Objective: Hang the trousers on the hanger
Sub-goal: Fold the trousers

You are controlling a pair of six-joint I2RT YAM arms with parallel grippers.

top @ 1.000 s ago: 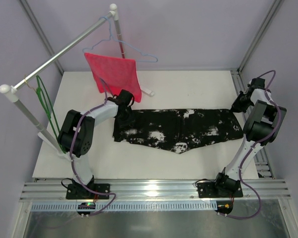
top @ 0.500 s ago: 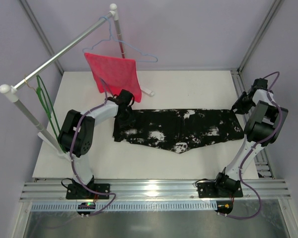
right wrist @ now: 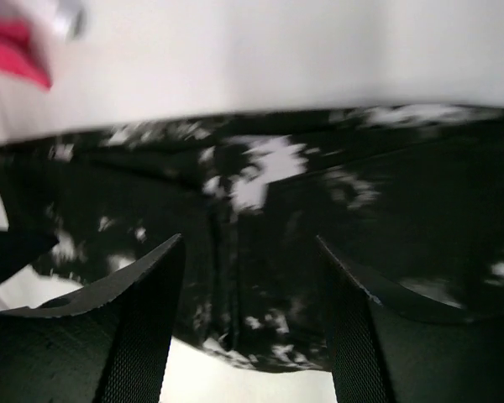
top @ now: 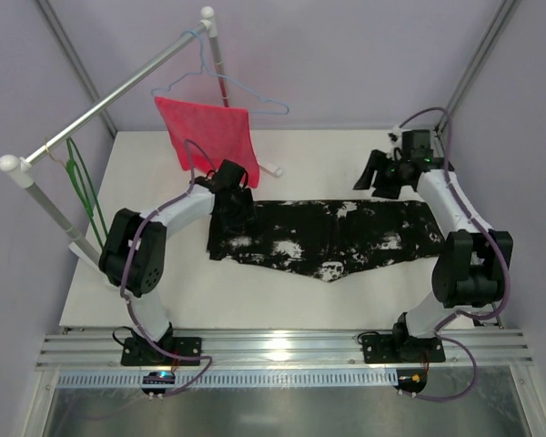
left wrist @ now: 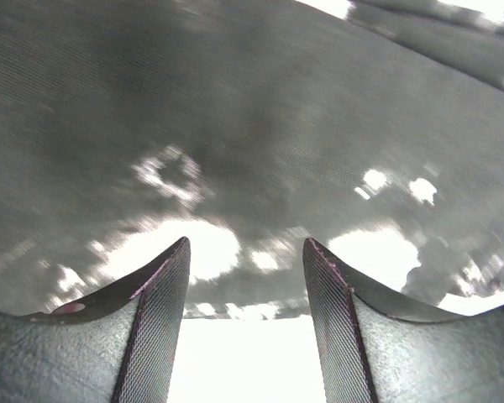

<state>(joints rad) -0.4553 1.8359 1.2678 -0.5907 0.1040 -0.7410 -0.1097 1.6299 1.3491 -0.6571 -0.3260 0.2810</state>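
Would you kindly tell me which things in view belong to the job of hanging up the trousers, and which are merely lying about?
For the job:
- trousers, spread flat on the table
- green hanger, hanging from the rail

Just about:
- red cloth, draped on the pale blue hanger

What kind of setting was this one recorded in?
Probably a lab test cell: aluminium base rail, white table, plain enclosing walls, and a small garment rail.
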